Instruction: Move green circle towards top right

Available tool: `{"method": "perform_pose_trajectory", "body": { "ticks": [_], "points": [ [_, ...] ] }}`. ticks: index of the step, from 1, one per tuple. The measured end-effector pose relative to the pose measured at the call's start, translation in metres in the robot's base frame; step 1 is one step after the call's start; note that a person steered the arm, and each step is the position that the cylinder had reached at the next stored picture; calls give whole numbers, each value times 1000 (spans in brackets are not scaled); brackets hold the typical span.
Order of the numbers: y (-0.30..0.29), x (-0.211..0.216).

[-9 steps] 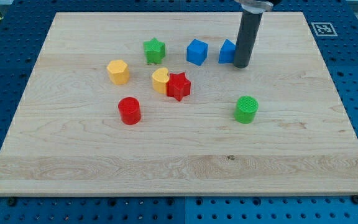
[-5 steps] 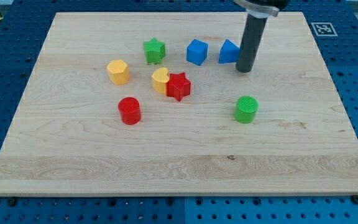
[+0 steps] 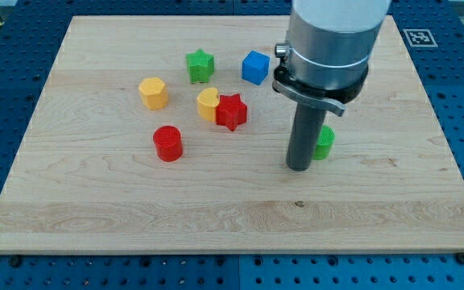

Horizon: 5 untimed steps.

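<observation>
The green circle (image 3: 325, 142) lies right of the board's middle, partly hidden behind my rod; its right side shows. My tip (image 3: 298, 167) rests on the board at the circle's lower left, close beside it; contact cannot be told. The arm's grey body fills the view's top right.
A red star (image 3: 232, 111) touches a yellow heart-like block (image 3: 207, 103). A red circle (image 3: 167, 143), a yellow hexagon (image 3: 153, 93), a green star (image 3: 200, 65) and a blue cube (image 3: 254, 67) lie to the left. The wooden board (image 3: 135, 201) has a marker tag (image 3: 418, 37) beyond its top right corner.
My rod has moved from beside the blue blocks at the top down to the green circle's lower left. The arm now hides the second blue block. No block has visibly moved.
</observation>
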State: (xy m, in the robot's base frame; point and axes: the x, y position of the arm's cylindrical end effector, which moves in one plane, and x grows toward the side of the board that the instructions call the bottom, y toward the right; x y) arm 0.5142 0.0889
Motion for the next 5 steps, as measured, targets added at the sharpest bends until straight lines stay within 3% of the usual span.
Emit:
{"method": "perform_pose_trajectory", "body": {
  "ticks": [2,5],
  "points": [
    [45,-10],
    [51,-44]
  ]
}}
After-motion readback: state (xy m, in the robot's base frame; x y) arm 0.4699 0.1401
